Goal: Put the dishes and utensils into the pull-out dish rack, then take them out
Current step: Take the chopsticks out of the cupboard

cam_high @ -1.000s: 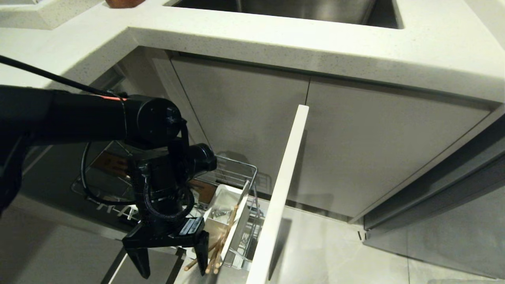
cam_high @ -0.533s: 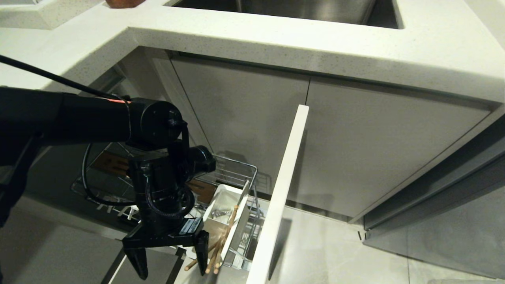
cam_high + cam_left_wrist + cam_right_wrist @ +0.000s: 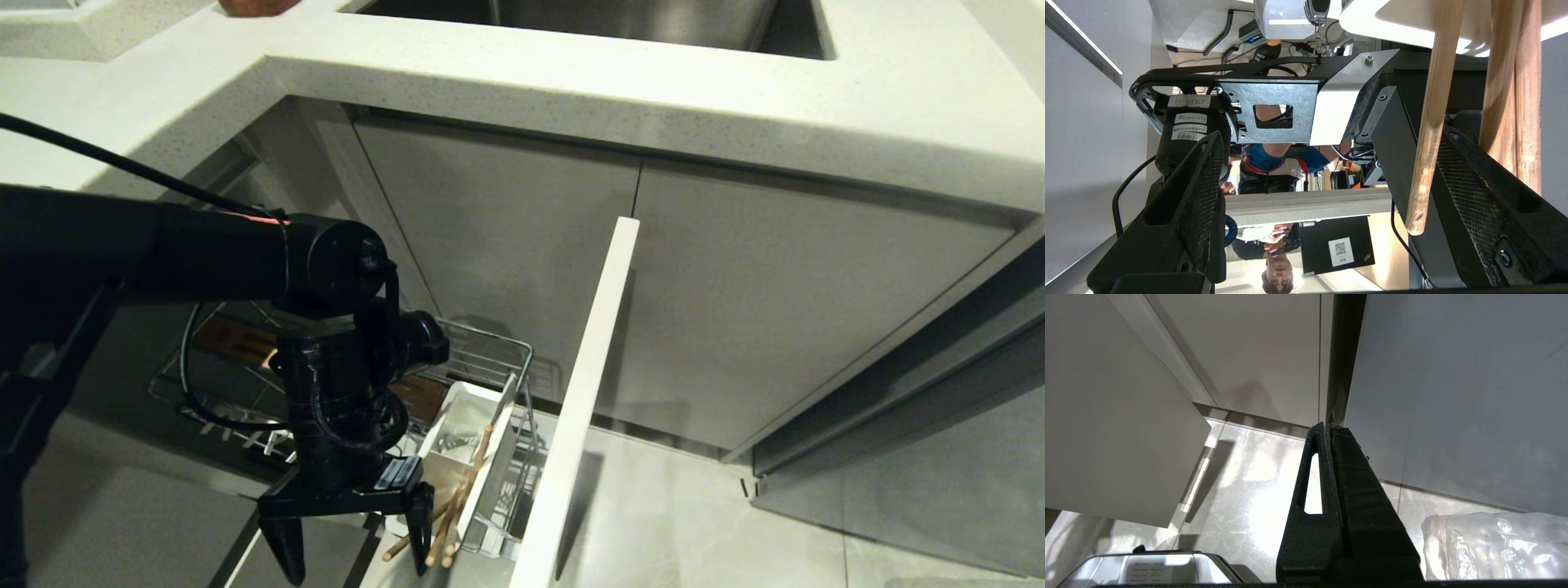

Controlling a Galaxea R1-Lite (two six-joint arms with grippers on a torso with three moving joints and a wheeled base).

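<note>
Chopsticks (image 3: 447,523) lean out of the white caddy (image 3: 465,433) at the rack's (image 3: 490,351) five o'clock corner; the left gripper (image 3: 351,547), fingers spread and empty, should clench on the one stick between them.

Left hand (image 3: 353,535) points down, fingers spread; right hand (image 3: 1327,428) apparently parked, fingers together.

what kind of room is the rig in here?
Most likely a kitchen: a speckled stone countertop with an inset steel sink, pale grey cabinet fronts beneath, and a pull-out dish rack with chopsticks in its caddy.
</note>
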